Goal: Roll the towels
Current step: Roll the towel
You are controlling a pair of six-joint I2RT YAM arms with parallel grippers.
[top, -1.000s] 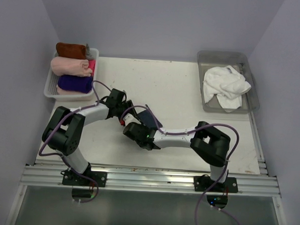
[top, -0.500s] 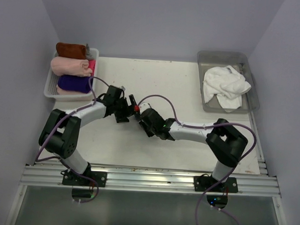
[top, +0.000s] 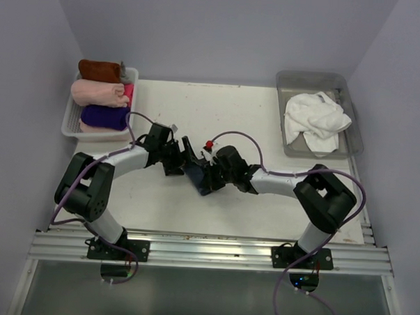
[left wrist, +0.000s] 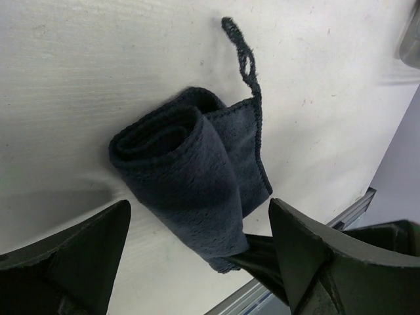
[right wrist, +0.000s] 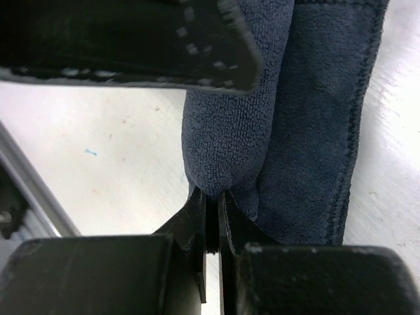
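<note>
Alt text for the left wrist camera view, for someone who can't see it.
A dark slate-blue towel lies loosely rolled on the white table, its loop trailing away. The open left gripper frames it from below, and the right gripper grips its near end.

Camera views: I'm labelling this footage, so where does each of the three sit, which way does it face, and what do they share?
Top external: above and behind the bases, looking down on the table; both arms whole, left gripper and right gripper close together.
Left wrist: on the left arm, looking down between its open fingers at the part-rolled dark blue towel.
Right wrist: on the right arm, looking along its shut fingers, which pinch that towel's end.
Shared: all three show the towel.
</note>
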